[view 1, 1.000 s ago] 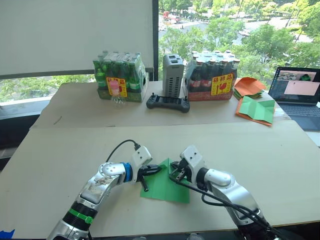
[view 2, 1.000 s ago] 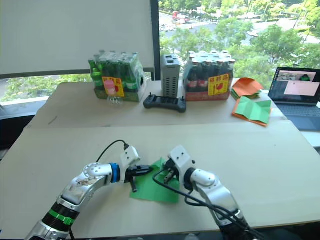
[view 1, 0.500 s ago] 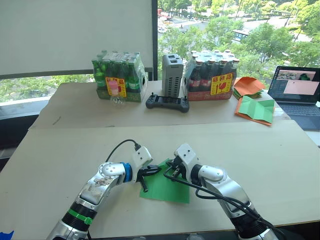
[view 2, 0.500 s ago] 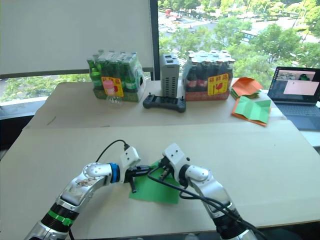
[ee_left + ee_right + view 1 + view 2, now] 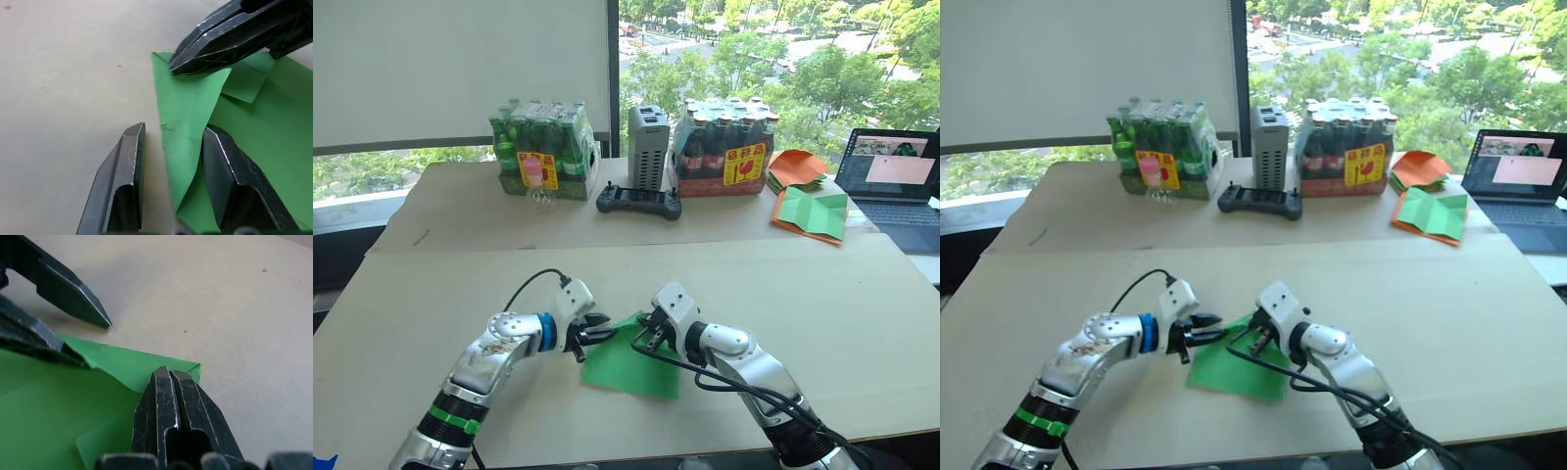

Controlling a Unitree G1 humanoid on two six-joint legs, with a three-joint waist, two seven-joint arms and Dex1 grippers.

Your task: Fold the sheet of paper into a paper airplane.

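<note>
Right gripper (image 5: 168, 382) pinches the sheet of paper (image 5: 631, 364) at its corner. Left gripper (image 5: 171, 142) gapes around the raised flap. Bottle packs (image 5: 545, 152) stand well behind.

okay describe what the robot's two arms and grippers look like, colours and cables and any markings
Both arms are silver-grey metal with white wrist housings and black two-fingered grippers. The left arm has a blue ring near the wrist, a green band further up, and a thin black cable arching over the wrist behind the left gripper. The right arm carries black cables looping beside it behind the right gripper.
</note>
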